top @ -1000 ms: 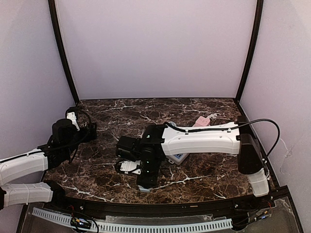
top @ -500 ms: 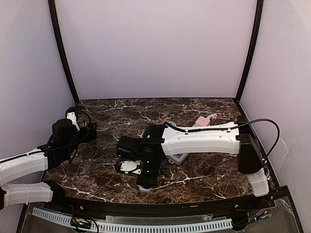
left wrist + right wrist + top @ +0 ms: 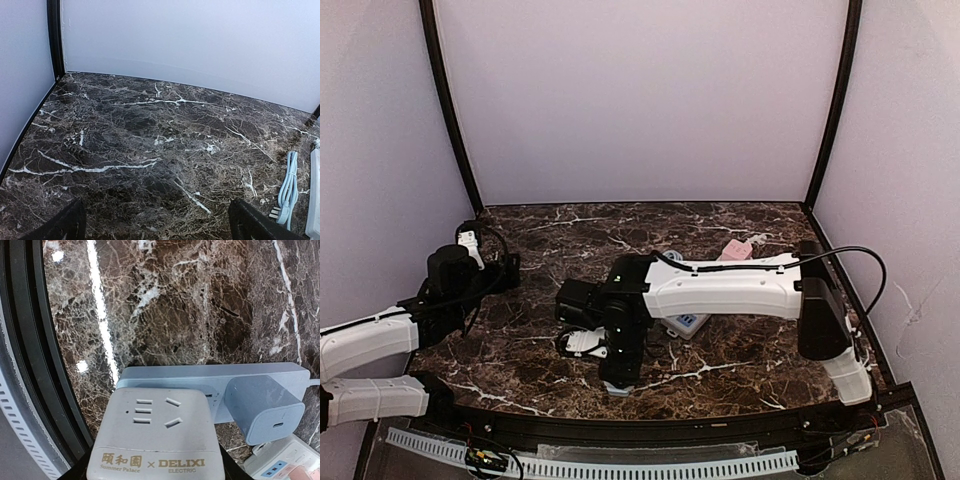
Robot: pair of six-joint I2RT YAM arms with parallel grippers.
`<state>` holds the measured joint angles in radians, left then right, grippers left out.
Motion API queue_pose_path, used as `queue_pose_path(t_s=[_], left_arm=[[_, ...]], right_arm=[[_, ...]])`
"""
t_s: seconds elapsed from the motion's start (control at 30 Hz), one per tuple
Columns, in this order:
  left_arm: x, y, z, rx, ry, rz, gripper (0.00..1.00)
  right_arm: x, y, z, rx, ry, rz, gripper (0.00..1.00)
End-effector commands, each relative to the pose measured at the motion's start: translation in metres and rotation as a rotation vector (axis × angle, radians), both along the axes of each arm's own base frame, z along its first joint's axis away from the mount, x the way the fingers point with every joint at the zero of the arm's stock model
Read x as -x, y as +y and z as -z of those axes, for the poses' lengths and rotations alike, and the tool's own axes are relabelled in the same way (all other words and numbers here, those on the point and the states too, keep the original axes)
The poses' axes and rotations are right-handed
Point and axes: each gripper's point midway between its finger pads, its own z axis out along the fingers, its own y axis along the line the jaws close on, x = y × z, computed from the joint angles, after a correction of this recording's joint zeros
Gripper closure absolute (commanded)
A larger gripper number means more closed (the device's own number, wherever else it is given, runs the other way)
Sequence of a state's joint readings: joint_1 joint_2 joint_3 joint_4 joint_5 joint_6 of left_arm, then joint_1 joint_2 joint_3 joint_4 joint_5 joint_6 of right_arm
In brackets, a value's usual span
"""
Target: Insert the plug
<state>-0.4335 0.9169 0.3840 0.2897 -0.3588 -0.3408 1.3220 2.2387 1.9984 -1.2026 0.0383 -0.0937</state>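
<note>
**Plug held at the strip; seating not confirmed**

The right gripper [image 3: 155, 474] is judged to be clamped on the white cube-shaped plastic plug adapter [image 3: 155, 432]. Only the dark finger ends are shown, one at each lower side of the block. The adapter is presented socket-face towards the wrist camera. It is laid over one end of the pale blue plastic power strip [image 3: 200, 375], just beside the pale blue cube charger [image 3: 265, 412] already plugged into that strip. The prongs are hidden beneath the block, so it cannot be told whether they are in. The strip is seen lying on the dark veined marble table [image 3: 200, 300], near its front edge. The left gripper [image 3: 157, 227] is held spread wide and empty, well apart from the work. A pale blue cable [image 3: 290, 185] is noted at its right.

Step judged: insertion, late stage. A straight push along the prong axis is judged to be called for next, with the block kept square and the strip kept from sliding.
</note>
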Motion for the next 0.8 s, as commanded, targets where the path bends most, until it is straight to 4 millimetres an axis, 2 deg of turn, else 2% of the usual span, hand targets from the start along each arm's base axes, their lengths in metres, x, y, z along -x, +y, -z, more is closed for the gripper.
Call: queue_pose_path(t_s=[0.0,0.57,0.67,0.77], left_arm=[[0.001,0.003,0.003,-0.003,-0.004,-0.004,0.01],[0.002,0.003,0.003,-0.003,-0.003,-0.001,0.01],[0.001,0.003,0.002,-0.002,-0.006,-0.002,0.01],[0.001,0.003,0.002,-0.001,-0.006,0.000,0.01]], right_arm=[[-0.011,-0.019,0.071,0.153,0.036,0.047,0.99],[-0.014,-0.023,0.115,0.224,0.087,0.074,0.99],[-0.016,-0.022,0.113,0.221,0.076,0.074,0.96],[-0.020,-0.017,0.099,0.195,0.050,0.075,0.89]])
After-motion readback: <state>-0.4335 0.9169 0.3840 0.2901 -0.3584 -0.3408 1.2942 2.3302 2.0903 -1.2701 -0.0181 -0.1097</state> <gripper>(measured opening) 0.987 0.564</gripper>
